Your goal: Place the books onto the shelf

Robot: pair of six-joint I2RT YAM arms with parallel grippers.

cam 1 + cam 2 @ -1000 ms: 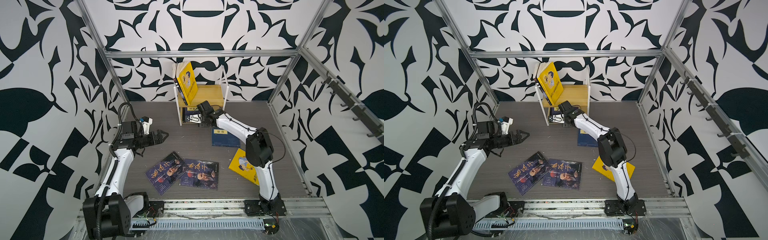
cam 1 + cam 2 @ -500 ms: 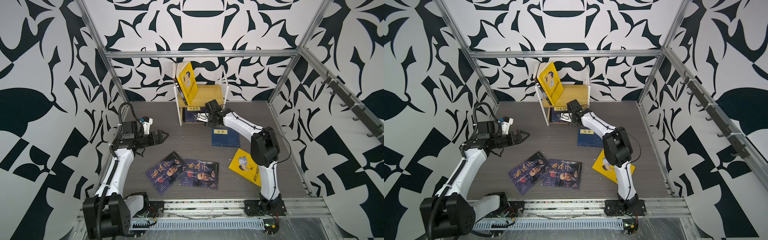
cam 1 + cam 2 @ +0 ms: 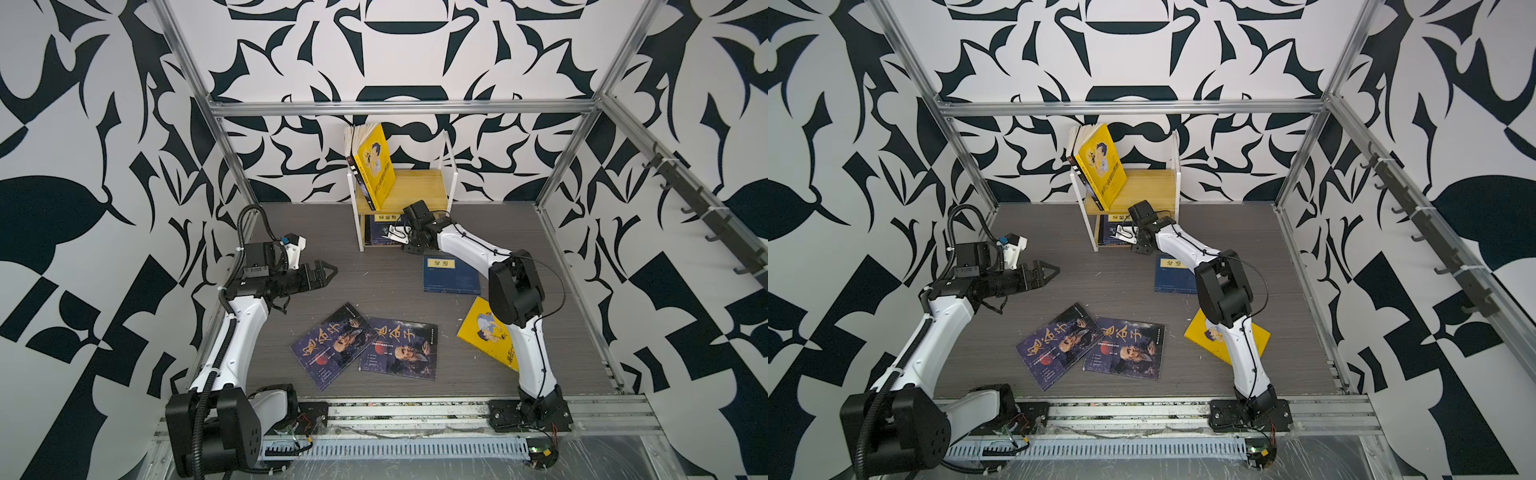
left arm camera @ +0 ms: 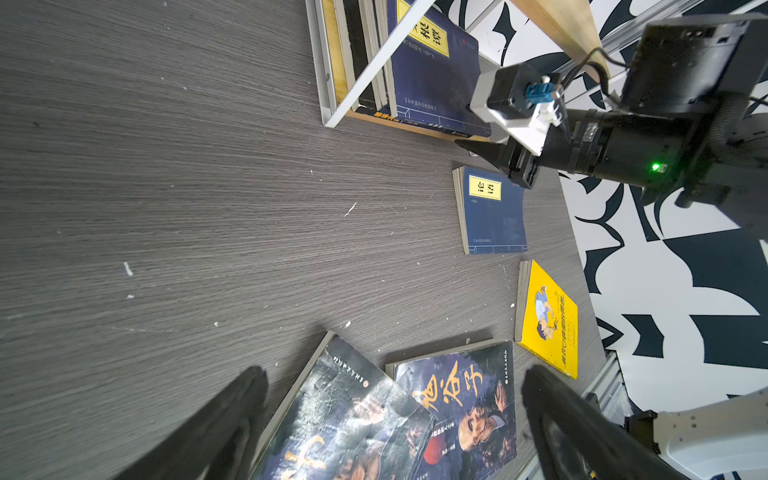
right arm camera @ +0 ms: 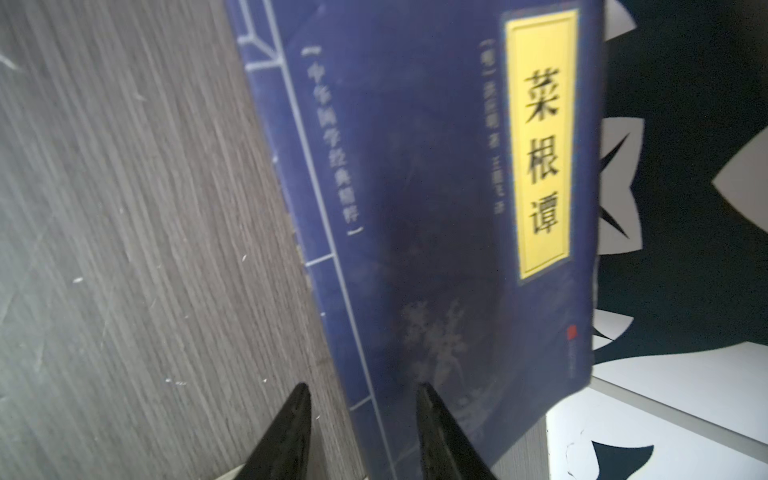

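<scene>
Before the shelf point(image 3: 415, 187), a navy book point(image 3: 451, 276) lies beside the right arm point(image 3: 469, 249).

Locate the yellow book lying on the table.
In both top views the yellow book lies front right, partly hidden by the right arm, near the navy book.

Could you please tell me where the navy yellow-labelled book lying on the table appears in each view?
Top view: navy yellow-labelled paperback, right of centre, before white-framed wooden shelf.
Top view: paperback likewise, partly hidden.
Left wrist: between shelf and yellow cartoon book.
Right wrist: absent.
Landmark: the shelf.
</scene>
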